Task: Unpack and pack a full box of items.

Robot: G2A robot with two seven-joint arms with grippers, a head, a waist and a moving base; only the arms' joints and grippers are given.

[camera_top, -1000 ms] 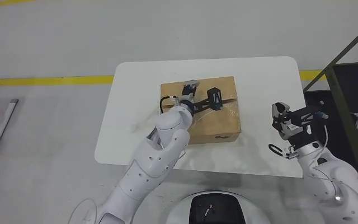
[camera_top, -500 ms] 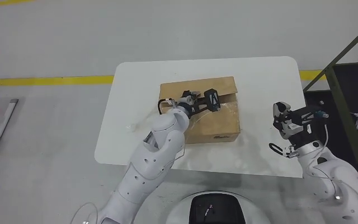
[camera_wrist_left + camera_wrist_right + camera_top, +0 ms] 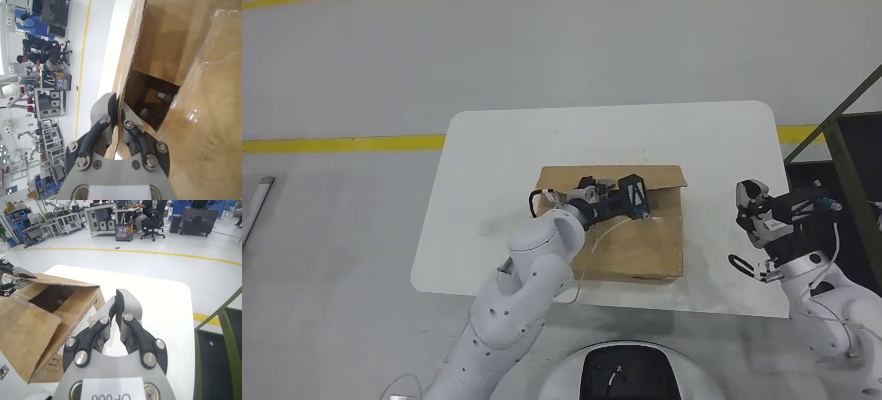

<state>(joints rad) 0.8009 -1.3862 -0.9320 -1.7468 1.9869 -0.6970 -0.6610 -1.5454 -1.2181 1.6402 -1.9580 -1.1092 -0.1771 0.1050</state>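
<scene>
As the left claw (image 3: 117, 109), clamped on the flap (image 3: 662, 177), is lifting it, the box (image 3: 637, 250) is opening for unpacking; the right claw (image 3: 116, 308) is idling closed, empty.

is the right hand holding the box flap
No, the right hand is shut on nothing, apart from the box; the left hand grips the flap.

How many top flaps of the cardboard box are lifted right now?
1: the far brown cardboard flap, pinched in the left claw. The near taped flap lies over the box; others may be hidden.
</scene>
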